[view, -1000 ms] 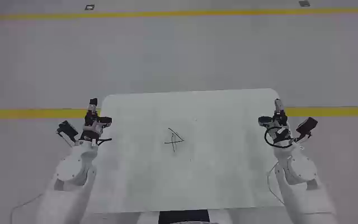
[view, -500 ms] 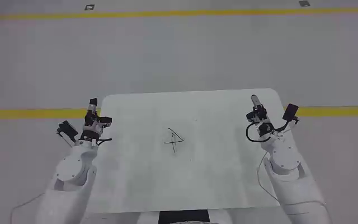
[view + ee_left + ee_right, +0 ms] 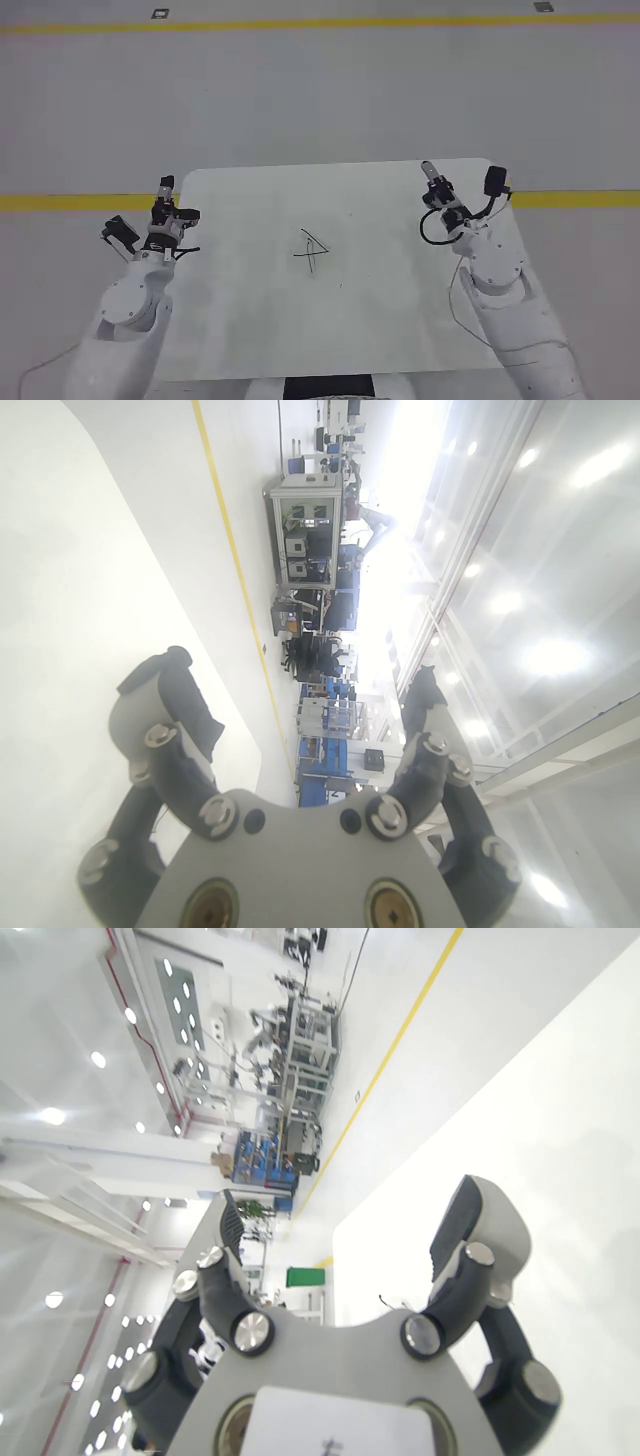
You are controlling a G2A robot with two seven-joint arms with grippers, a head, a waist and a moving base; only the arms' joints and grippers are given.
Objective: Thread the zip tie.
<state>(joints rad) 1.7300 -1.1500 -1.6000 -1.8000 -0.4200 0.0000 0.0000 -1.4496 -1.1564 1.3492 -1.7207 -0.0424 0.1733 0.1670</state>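
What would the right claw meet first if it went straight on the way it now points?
Nothing, as far as shows: the open right claw points over the table edge toward the floor. The zip tie lies off to its side. Depth is unclear.

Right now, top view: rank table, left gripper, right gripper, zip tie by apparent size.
1. table.
2. left gripper and right gripper, alike, not ranked.
3. zip tie: similar span, far thinner, so least area.
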